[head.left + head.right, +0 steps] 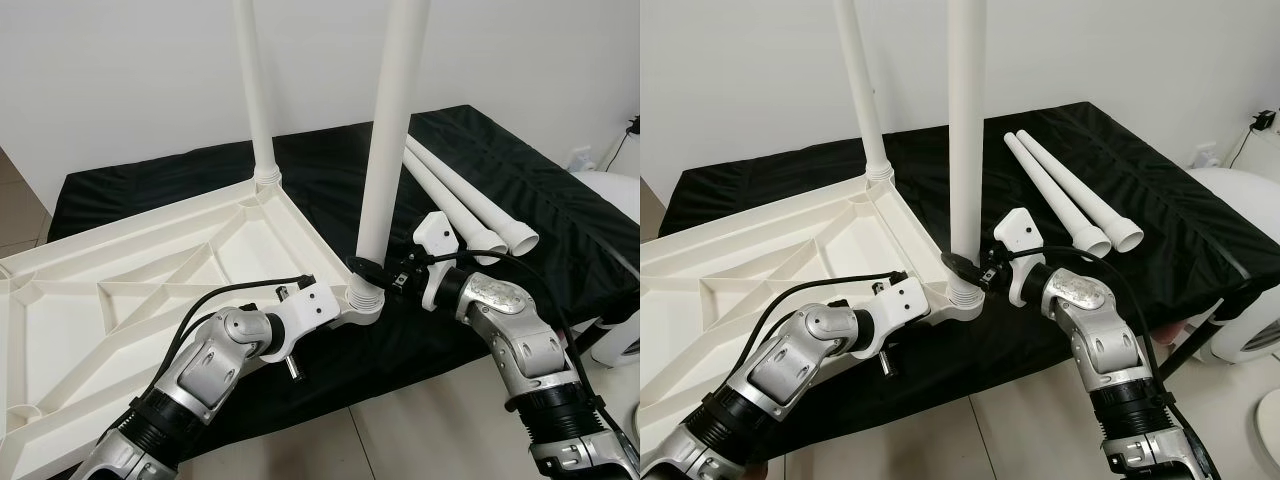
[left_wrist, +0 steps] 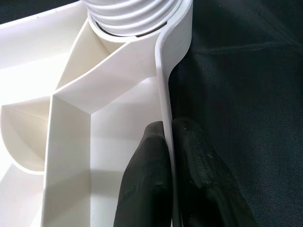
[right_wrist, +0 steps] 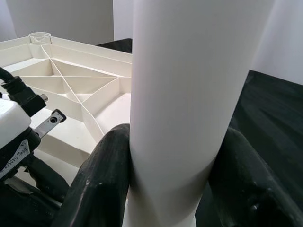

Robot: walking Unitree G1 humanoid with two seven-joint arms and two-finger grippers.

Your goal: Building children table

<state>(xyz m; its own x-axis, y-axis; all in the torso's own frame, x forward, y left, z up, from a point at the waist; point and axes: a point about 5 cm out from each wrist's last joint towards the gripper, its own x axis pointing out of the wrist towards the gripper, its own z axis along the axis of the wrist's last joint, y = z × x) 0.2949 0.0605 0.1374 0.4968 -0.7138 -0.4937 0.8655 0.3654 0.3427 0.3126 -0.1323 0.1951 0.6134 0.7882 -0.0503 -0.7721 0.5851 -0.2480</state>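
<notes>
A white plastic tabletop [image 1: 120, 290] lies upside down on a black-covered surface, ribs facing up. Two white legs stand upright in its corner sockets: a far leg [image 1: 258, 90] and a near leg [image 1: 385, 150]. My right gripper [image 1: 368, 268] is shut on the near leg low down, just above its socket [image 1: 366, 298]; its fingers [image 3: 102, 175] hug the tube on both sides. My left gripper [image 2: 168, 156] is shut on the tabletop's side rim [image 2: 163, 80] close to that same socket. Two loose white legs [image 1: 1070, 195] lie side by side on the black cloth.
The black cloth [image 1: 520, 190] covers a low platform with its front edge near my arms. Pale tiled floor [image 1: 420, 430] lies below. A white rounded object [image 1: 1240, 250] stands at the right, and a white wall runs behind.
</notes>
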